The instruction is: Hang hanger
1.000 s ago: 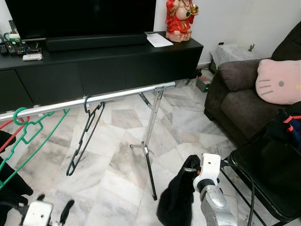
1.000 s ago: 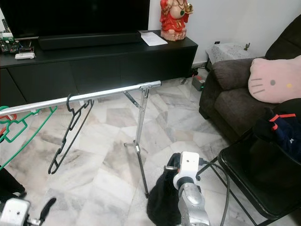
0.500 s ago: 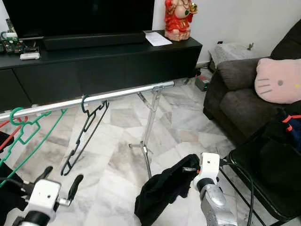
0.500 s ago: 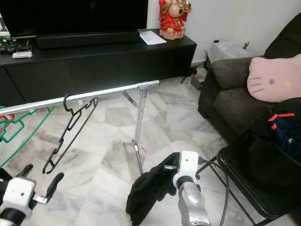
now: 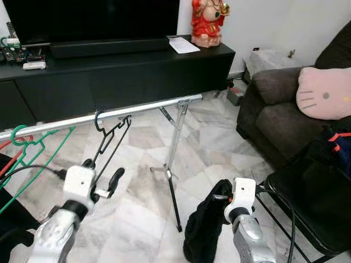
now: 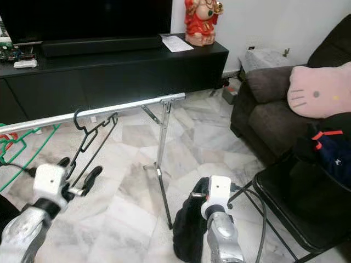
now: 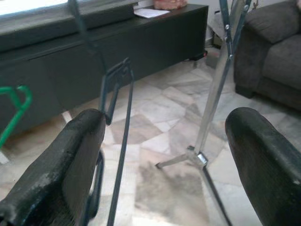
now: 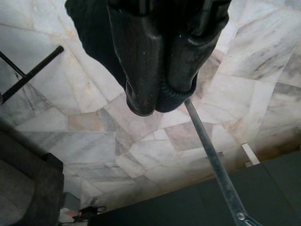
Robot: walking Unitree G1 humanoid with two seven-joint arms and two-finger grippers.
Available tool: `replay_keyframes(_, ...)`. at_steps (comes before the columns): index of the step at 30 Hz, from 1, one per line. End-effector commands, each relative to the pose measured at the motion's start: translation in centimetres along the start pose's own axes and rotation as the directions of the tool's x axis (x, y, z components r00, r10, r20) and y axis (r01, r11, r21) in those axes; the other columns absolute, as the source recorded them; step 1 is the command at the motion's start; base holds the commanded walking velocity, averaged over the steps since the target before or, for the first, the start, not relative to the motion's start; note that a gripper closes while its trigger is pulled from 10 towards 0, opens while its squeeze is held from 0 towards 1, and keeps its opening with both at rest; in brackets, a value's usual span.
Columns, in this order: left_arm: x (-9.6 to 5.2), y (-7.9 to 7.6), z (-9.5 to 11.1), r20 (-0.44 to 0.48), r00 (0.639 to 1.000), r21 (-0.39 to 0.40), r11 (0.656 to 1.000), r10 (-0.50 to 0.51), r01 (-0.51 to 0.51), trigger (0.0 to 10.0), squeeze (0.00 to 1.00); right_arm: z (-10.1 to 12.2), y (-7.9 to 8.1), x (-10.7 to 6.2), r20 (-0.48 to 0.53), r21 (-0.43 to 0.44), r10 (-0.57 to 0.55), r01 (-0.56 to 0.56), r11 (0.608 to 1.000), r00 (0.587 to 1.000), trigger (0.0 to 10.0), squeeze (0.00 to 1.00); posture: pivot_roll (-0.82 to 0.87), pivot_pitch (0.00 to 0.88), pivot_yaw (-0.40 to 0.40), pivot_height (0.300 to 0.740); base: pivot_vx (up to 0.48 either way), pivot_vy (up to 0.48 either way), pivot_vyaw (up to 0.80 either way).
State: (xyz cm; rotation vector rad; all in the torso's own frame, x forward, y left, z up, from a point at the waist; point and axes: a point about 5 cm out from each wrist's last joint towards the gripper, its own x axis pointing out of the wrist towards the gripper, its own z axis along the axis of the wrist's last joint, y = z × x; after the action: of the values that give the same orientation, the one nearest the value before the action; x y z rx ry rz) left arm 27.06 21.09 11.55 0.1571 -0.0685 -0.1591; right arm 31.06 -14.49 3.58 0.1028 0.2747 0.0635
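Note:
A black wire hanger (image 5: 107, 141) hangs by its hook on the silver rail (image 5: 142, 110). My left gripper (image 5: 103, 172) is open, raised just in front of the hanger's lower part and apart from it. In the left wrist view the hanger wire (image 7: 120, 141) runs between the two wide-spread fingers (image 7: 61, 174), a little beyond them. My right gripper (image 5: 220, 197) is low near the rack's leg, shut on a black garment (image 5: 204, 233) that hangs straight down. In the right wrist view its fingers (image 8: 141, 56) are pressed together on the dark cloth.
A green hanger (image 5: 34, 147) and a red one (image 5: 4, 144) hang on the rail's left end. The rack's stand (image 5: 174, 156) is in the middle. A black TV cabinet (image 5: 120, 71) is behind, and a sofa (image 5: 279, 98) and black chair (image 5: 307, 203) on the right.
My left arm has risen from the lower left up to the black hanger. The garment in my right gripper swung out to the left and now hangs straight again.

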Motion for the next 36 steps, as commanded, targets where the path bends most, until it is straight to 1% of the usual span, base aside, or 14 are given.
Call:
replay_keyframes(1, 0.1, -0.4, -0.8, -0.044, 0.999, -0.020, 1.000, -0.016, 0.015, 10.0, 0.00, 0.5, -0.2, 0.0, 0.029, -0.003, -0.010, 0.010, 1.000, 1.000, 10.0, 0.00, 0.00, 0.129, -0.058, 0.740, 0.000, 0.000, 0.00)
replay_keyframes(3, 1.2, -0.8, -0.9, -0.043, 0.999, -0.026, 1.000, -0.018, 0.016, 10.0, 0.00, 0.6, -0.5, 0.0, 0.035, 0.002, -0.025, 0.025, 1.000, 0.999, 10.0, 0.00, -0.01, 0.123, -0.050, 0.740, 0.000, 0.000, 0.00)
replay_keyframes(5, 1.5, -0.9, -0.9, -0.038, 0.999, -0.021, 1.000, -0.014, 0.013, 10.0, 0.00, 0.6, -0.6, -0.1, 0.037, 0.003, -0.028, 0.028, 1.000, 0.999, 10.0, 0.00, -0.01, 0.123, -0.049, 0.740, 0.000, 0.000, 0.00)
replay_keyframes(8, 1.8, -0.8, -0.5, -0.005, 1.000, -0.043, 0.999, 0.017, -0.017, 10.0, 0.00, 0.5, -0.5, -0.1, 0.039, 0.005, -0.029, 0.029, 1.000, 0.999, 10.0, 0.00, -0.02, 0.116, -0.044, 0.740, 0.000, 0.000, 0.00)
replay_keyframes(10, 1.6, -0.7, -0.3, 0.009, 1.000, -0.036, 0.999, 0.027, -0.027, 10.0, 0.00, 0.5, -0.6, -0.2, 0.041, 0.008, -0.031, 0.031, 0.999, 0.999, 10.0, 0.00, -0.02, 0.113, -0.043, 0.740, 0.000, 0.000, 0.00)
replay_keyframes(12, 1.0, 0.1, -0.2, 0.016, 0.998, -0.035, 0.998, 0.058, -0.057, 10.0, 0.00, 0.3, -0.7, -0.3, 0.038, 0.009, -0.032, 0.032, 0.999, 0.999, 10.0, 0.00, -0.01, 0.109, -0.042, 0.740, 0.000, 0.000, 0.00)
replay_keyframes(13, 1.0, 0.1, -0.2, 0.016, 0.998, -0.035, 0.998, 0.058, -0.057, 10.0, 0.00, 0.3, -0.7, -0.3, 0.038, 0.009, -0.032, 0.032, 0.999, 0.999, 10.0, 0.00, -0.01, 0.109, -0.042, 0.740, 0.000, 0.000, 0.00)
replay_keyframes(15, 0.2, 0.5, -0.4, 0.011, 0.998, -0.036, 0.997, 0.065, -0.065, 10.0, 0.00, 0.1, -0.5, -0.3, 0.032, 0.010, -0.027, 0.026, 1.000, 0.999, 10.0, 0.00, 0.00, 0.103, -0.045, 0.740, 0.000, 0.000, 0.00)
replay_keyframes(19, -0.2, 0.2, -0.7, -0.001, 0.999, -0.033, 0.998, 0.047, -0.047, 10.0, 0.00, 0.0, -0.2, -0.3, 0.028, 0.011, -0.017, 0.017, 1.000, 0.999, 10.0, 0.00, 0.01, 0.102, -0.046, 0.740, 0.000, 0.000, 0.00)
replay_keyframes(22, -0.2, 0.0, -0.7, -0.002, 0.999, -0.045, 0.998, 0.044, -0.044, 10.0, 0.00, 0.1, 0.0, -0.2, 0.030, 0.012, -0.015, 0.015, 1.000, 0.999, 10.0, 0.00, 0.01, 0.105, -0.048, 0.740, 0.000, 0.249, 0.00)
replay_keyframes(29, 0.1, -0.5, -0.7, -0.005, 0.999, -0.051, 0.998, 0.046, -0.046, 10.0, 0.00, 0.2, -0.2, -0.2, 0.033, 0.013, -0.019, 0.019, 1.000, 0.999, 10.0, 0.00, 0.00, 0.113, -0.049, 0.740, 0.000, 0.480, 0.00)
replay_keyframes(36, 0.2, -1.1, -0.5, -0.003, 1.000, -0.043, 0.999, 0.010, -0.010, 10.0, 0.00, 0.0, -0.5, -0.3, 0.027, 0.013, -0.027, 0.027, 1.000, 0.999, 10.0, 0.00, 0.00, 0.116, -0.048, 0.740, 0.000, 0.000, 0.00)
